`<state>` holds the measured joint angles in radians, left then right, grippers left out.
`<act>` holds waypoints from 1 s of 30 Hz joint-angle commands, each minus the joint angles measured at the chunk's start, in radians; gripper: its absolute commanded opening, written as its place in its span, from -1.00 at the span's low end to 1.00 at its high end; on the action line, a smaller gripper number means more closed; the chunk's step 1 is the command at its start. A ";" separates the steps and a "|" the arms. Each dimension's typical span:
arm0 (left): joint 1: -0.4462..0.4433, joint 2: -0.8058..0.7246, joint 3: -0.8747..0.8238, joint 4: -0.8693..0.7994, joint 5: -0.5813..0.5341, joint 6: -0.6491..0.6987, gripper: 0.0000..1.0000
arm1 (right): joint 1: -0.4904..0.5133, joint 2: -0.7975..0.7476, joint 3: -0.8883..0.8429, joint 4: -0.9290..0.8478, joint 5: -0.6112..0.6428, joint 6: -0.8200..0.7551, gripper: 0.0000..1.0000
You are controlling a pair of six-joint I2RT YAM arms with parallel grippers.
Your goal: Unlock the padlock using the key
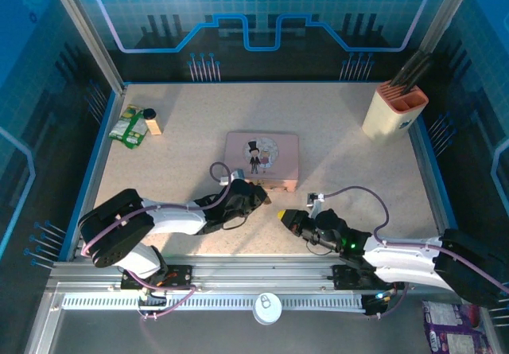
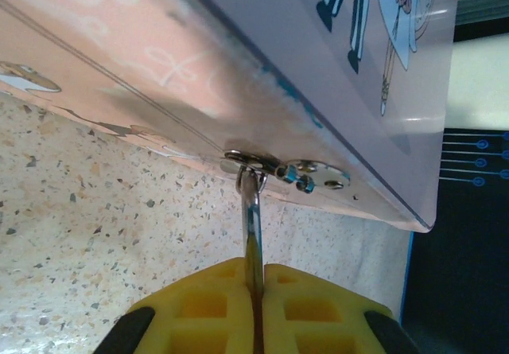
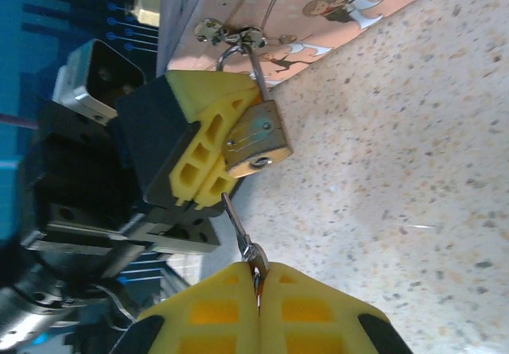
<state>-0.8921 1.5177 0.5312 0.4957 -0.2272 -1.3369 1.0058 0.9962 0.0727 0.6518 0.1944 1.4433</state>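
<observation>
Left claw [image 2: 256, 278]: it is squeezing tight on the padlock [image 3: 256, 138]. Its two yellow fingers [image 3: 208, 139] are pressing on the little gold lock, with hardly any gap between them.
Right claw [image 3: 258, 282]: it is pinching shut on the key [image 3: 238, 227]. It is holding the key by its back end, and the thin silver part is sticking out toward the padlock.
Padlock: it is hanging at the near edge of the pink tin [image 1: 262, 153], on the tin's front side. Its body is sitting between the left claw's fingers.
Shackle [image 3: 261, 74]: the thin silver loop is going through the small metal catch [image 2: 254, 161] on the tin. One end is going into the gold body. The other end is hiding behind a yellow finger, so I cannot tell if the loop is open.
Key tip: it is pointing at the bottom of the padlock, just beside its lower corner and right by the left claw's finger. I cannot tell if it is going into the keyhole.
Both claws: they are facing each other, near together, just in front of the tin.
Table [image 1: 183, 131]: it is pale and speckled, and the tin is lying flat on it.
Far things: a knife block [image 1: 394, 107] is standing in the back right corner, and green packets [image 1: 129, 127] are lying at the back left, both well apart from the claws.
</observation>
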 commanded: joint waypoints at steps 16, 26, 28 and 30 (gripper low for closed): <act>-0.028 0.000 -0.072 0.410 -0.029 -0.069 -1.00 | -0.046 0.147 0.007 0.226 -0.099 0.178 -1.00; -0.039 -0.020 -0.102 0.431 -0.035 -0.066 -1.00 | -0.059 0.098 0.010 0.171 -0.086 0.173 -1.00; -0.045 -0.020 -0.102 0.438 -0.034 -0.062 -1.00 | -0.063 0.090 0.009 0.164 -0.087 0.174 -1.00; -0.048 -0.019 -0.099 0.445 -0.034 -0.062 -1.00 | -0.064 0.086 0.010 0.157 -0.089 0.174 -1.00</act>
<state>-0.9237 1.5261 0.4232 0.7971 -0.2474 -1.4094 0.9543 1.0962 0.0731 0.8234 0.0963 1.6131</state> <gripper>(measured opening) 0.074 0.064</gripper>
